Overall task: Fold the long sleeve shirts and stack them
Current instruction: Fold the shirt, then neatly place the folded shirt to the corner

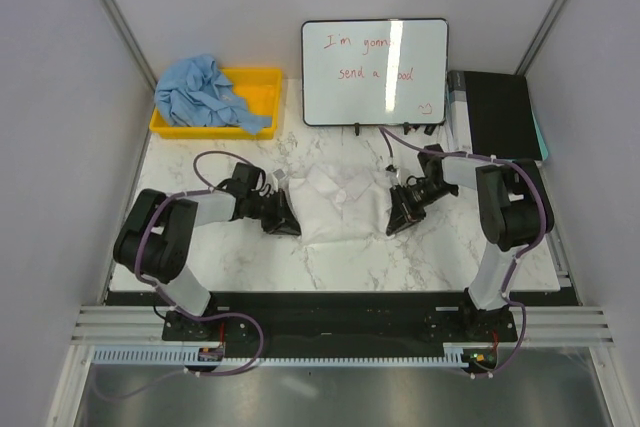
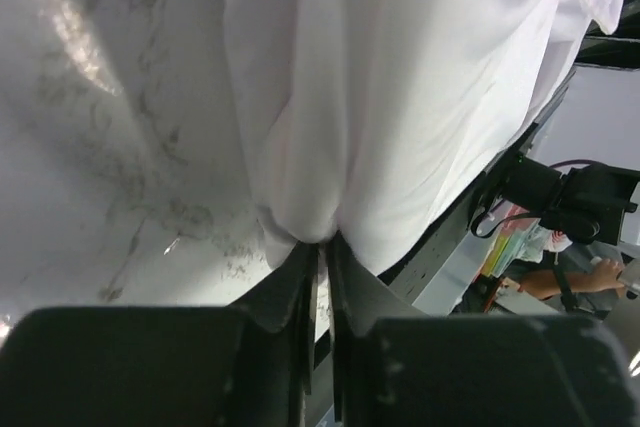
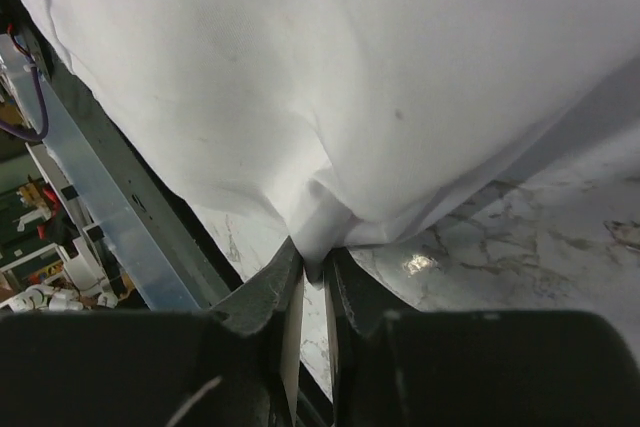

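Marble-look desk (image 1: 200,257), biggest thing here, both my arms reach in over it from the near edge.

White shirt (image 1: 345,202): middle of desk, wrinkled, spread between my two jaws. Hard to pick out against the pale top from the overhead view, so the outline is unclear. Sleeves can't be told apart.

Whiteboard (image 1: 375,67): standing at the back, just behind the white shirt, red handwriting on it.

Black box (image 1: 495,112): back right corner, beside the whiteboard.

Yellow bin (image 1: 262,77): back left corner, well apart from the white shirt.

Blue shirt (image 1: 205,92): crumpled heap in the bin, filling its left part and hanging over the front rim. Not folded, and I'm not touching it.

Left jaws: at the white shirt's left edge, closed on it. Left wrist view shows a bunched fold of white cloth pinched between the fingertips (image 2: 300,272), only a thin gap there, cloth fanning out away from the pinch, marble showing to the left of it.

Right jaws: at the shirt's right edge, facing the left jaws across the cloth. Closed on the white shirt too, with a small tuck of fabric caught between the fingertips (image 3: 345,277) and marble showing to the right.
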Controlling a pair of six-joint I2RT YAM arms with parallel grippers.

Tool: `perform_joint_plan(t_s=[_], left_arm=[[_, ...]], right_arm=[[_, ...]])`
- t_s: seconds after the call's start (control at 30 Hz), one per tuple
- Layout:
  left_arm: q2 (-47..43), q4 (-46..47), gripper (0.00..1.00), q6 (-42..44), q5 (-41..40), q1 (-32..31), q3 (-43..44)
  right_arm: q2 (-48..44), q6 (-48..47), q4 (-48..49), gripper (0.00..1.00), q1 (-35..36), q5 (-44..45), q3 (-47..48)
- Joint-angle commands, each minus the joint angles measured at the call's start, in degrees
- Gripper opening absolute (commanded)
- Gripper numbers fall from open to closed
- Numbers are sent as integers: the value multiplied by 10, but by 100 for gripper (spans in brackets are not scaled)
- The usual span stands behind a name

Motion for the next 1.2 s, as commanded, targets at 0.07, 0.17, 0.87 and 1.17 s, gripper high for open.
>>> perform_joint_plan(t_s=[0.07,0.17,0.87,1.17], left_arm=[[55,84,2,-58,56,-25,45],[19,152,2,-79,91,-11,30],[-113,-170,81,251,69,100,109],[18,-160,72,232,22,78,238]], right_arm=[[10,10,12,17,23,-12,1],[6,-13,-16,15,24,-4,8],[-71,-190,-247,69,-49,30,128],[11,-96,-107,59,-38,15,227]])
